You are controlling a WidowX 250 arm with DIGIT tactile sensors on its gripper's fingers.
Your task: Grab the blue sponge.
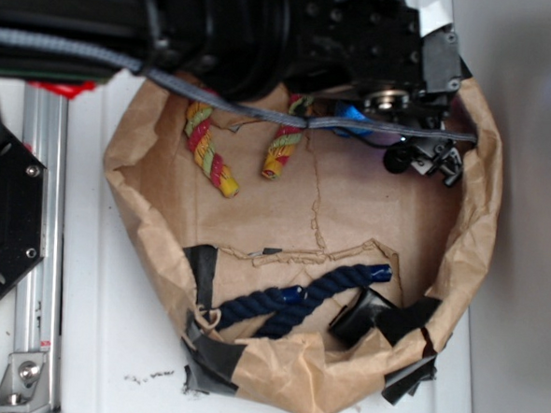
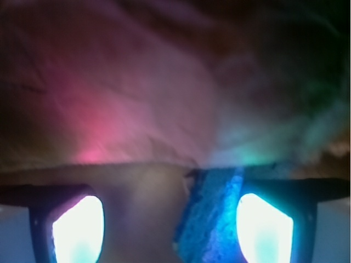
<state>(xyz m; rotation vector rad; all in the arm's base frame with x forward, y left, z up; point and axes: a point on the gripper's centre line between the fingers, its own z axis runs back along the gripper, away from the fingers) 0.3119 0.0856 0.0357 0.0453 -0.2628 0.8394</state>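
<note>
On a white bench (image 1: pixel 107 365) sits a brown paper bag (image 1: pixel 349 220). Our end effector (image 2: pixel 171 230) is open, holding nothing, straddling the blue sponge (image 2: pixel 211 219) by its right finger; next we close squarely.

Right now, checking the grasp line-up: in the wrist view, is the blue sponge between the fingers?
Yes, the blue sponge sits between the two glowing fingers, close to the right one.
</note>
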